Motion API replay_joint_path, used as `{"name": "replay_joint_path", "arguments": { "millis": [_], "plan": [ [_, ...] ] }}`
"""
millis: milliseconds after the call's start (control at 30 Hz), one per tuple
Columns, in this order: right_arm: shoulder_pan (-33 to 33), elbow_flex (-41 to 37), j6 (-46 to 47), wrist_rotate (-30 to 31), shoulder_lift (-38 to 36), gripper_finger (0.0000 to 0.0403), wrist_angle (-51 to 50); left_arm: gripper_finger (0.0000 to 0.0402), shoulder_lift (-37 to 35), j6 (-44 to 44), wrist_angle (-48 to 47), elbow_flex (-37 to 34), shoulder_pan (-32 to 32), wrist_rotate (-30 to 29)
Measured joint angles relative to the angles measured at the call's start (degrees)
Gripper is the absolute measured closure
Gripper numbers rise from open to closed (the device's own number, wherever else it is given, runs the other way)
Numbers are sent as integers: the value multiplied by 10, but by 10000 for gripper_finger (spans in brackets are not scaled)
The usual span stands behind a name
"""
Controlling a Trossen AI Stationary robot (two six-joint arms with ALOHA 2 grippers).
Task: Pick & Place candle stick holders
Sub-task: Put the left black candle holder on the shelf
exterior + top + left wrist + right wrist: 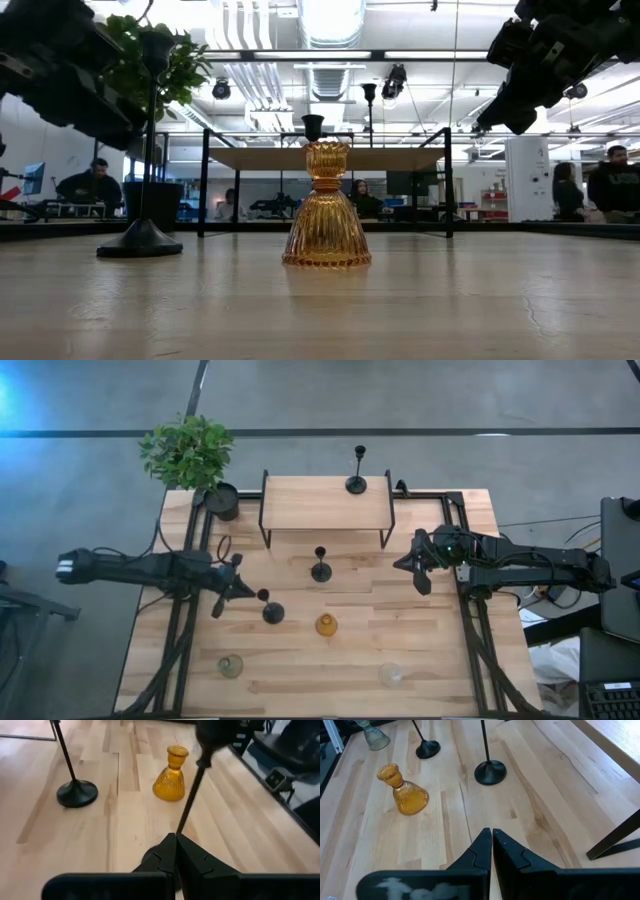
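Note:
Three black candle stick holders show in the high view. One [356, 482] stands on the wooden shelf [300, 505]. One [321, 570] stands on its round base on the table in front of the shelf. One [272, 612] stands left of centre. My left gripper [246, 592] is shut, right beside this last one's stem [190, 795]. In the left wrist view its fingertips [176, 840] hide the foot of the stem. My right gripper [408, 565] is shut and empty [491, 837], above the table's right part. My left gripper stands with its shut fingertips [170, 845] right in front of the near candle stick holder's upper stem, coming from the table's left. I cannot tell whether they touch it. The holder stands upright on the table.
An amber glass vase [326, 625] stands near the centre. A greenish vase [231, 665] and a clear vase [391, 675] stand near the front edge. A black plant pot [222, 500] with a green plant stands at the back left. Black frame rails run along both table sides.

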Motion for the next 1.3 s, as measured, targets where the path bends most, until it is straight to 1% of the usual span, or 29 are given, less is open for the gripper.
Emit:
{"name": "replay_joint_path", "arguments": {
  "millis": [67,133,367,533,600,733,867,1100,1200,1300],
  "plan": [
    [0,0,0,0,0,390,0,384,8,-25,38,-9,0,0],
    [0,0,0,0,0,390,0,373,15,-37,50,-14,0,0],
    [0,0,0,0,0,390,0,302,40,-48,59,-16,0,0],
    [0,0,0,0,0,390,0,270,64,-49,111,-16,0,7],
    [0,0,0,0,0,390,0,267,74,-43,131,-16,-1,11],
    [0,0,0,0,0,390,0,266,94,-38,141,-16,-2,14],
    [0,0,0,0,0,390,0,266,116,-38,147,-16,-2,37],
    [0,0,0,0,0,390,0,266,155,-38,217,-16,-2,52],
    [0,0,0,0,0,390,0,266,171,-38,227,-16,-2,52],
    [0,0,0,0,0,390,0,266,186,-41,240,-16,-2,65]
  ]
}}
